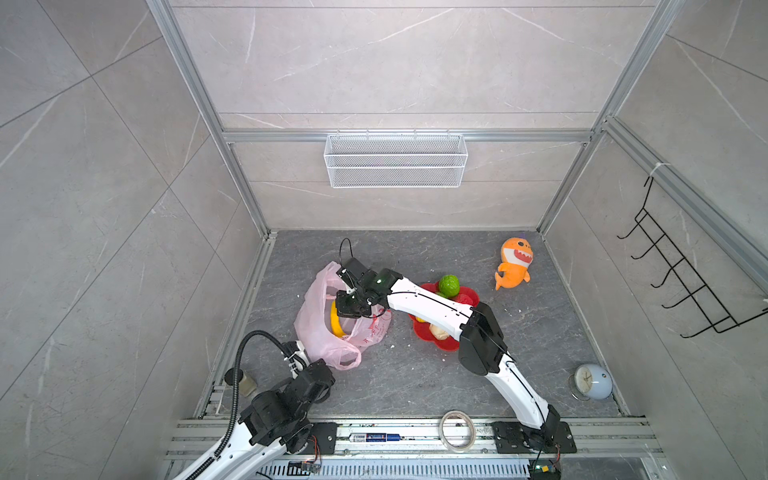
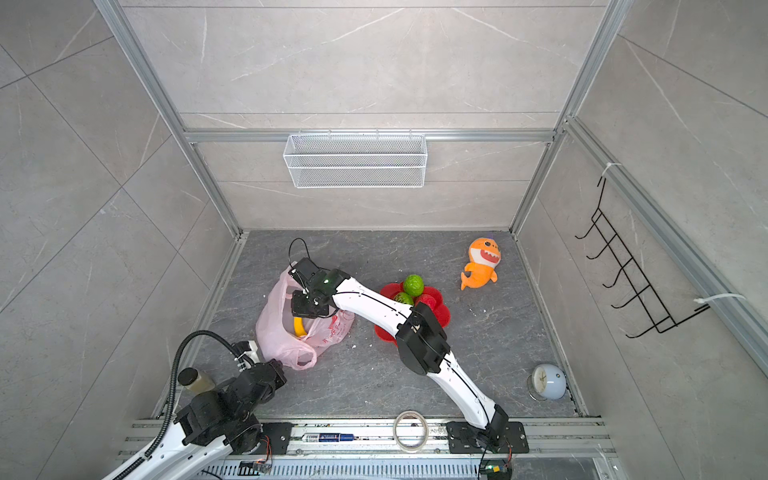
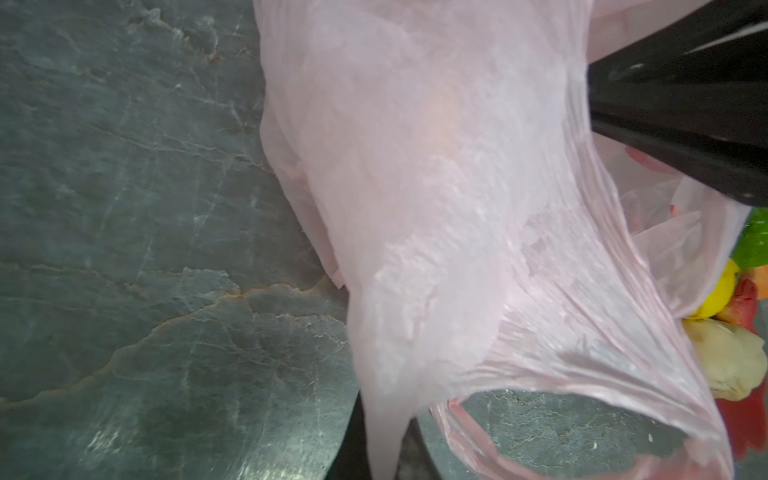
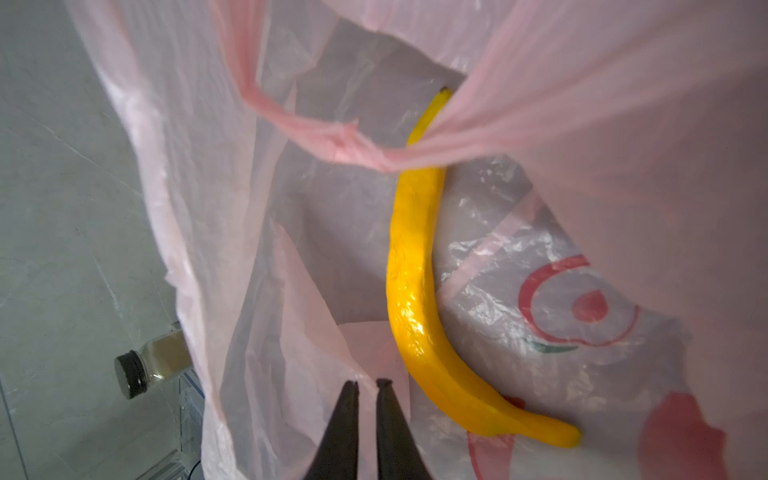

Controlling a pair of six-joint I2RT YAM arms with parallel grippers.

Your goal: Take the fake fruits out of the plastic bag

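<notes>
The banana (image 4: pixel 409 266) is the only fruit we see left inside the bag (image 1: pixel 316 332), lying on the bottom film near the bag's middle. A twisted handle strap (image 4: pixel 332 141) crosses over it close to its dark-tipped end. In both top views the bag sits on the table (image 1: pixel 415 382) at 9 o'clock from the red dish (image 1: pixel 446 340). The dish holds fruits that are already out, among them a green one (image 1: pixel 449 285) and a cream one (image 1: pixel 438 331).

The right end effector (image 4: pixel 365 384) reaches in from 3 o'clock and hangs inside the bag mouth. Its jaws are all but clenched, with a thin slit between them and nothing in it. The banana is just beside them, not touching. The left end effector (image 3: pixel 382 453) is clenched on a gathered neck of bag film at the bag's 7 o'clock corner, stretching the mouth.

We judge the step to be grasping the banana. To do it well, we would:
- open the right jaws wide and shift them over the banana's thick middle;
- close across its narrow width, pinching no film;
- draw it out away from the strap, the left grip holding taut so the bag does not rise with it.
</notes>
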